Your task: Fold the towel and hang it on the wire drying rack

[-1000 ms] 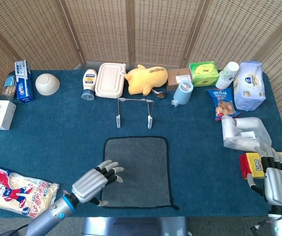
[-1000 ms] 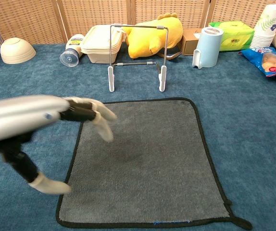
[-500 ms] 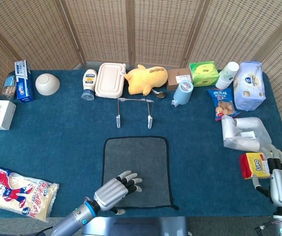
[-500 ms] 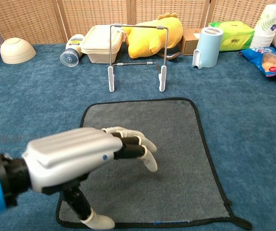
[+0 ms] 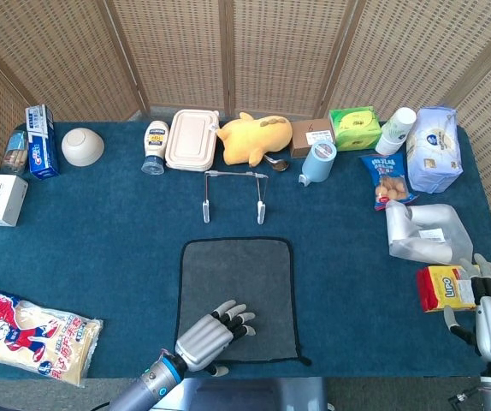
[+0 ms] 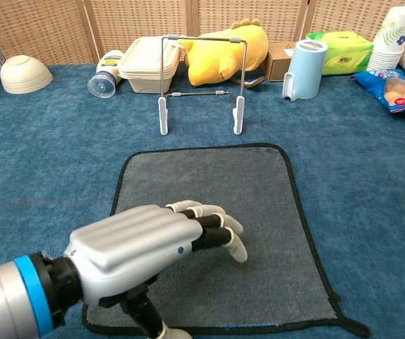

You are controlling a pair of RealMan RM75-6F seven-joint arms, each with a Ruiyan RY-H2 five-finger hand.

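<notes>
My left hand [image 6: 156, 258] sits over the near-left part of the grey towel [image 6: 259, 233], fingers spread, gripping nothing; whether the fingertips touch the cloth I can't tell. Towel lies flat and unfolded under and ahead of that hand, wire drying rack [image 6: 200, 85] just beyond its far edge. My right hand [image 5: 489, 312] is far off right, fingers apart, empty, beside a yellow packet [image 5: 442, 288].

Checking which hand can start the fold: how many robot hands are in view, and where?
2. The left hand is over the near left part of the grey towel; the right hand is at the table's right edge beside the yellow box.
</notes>
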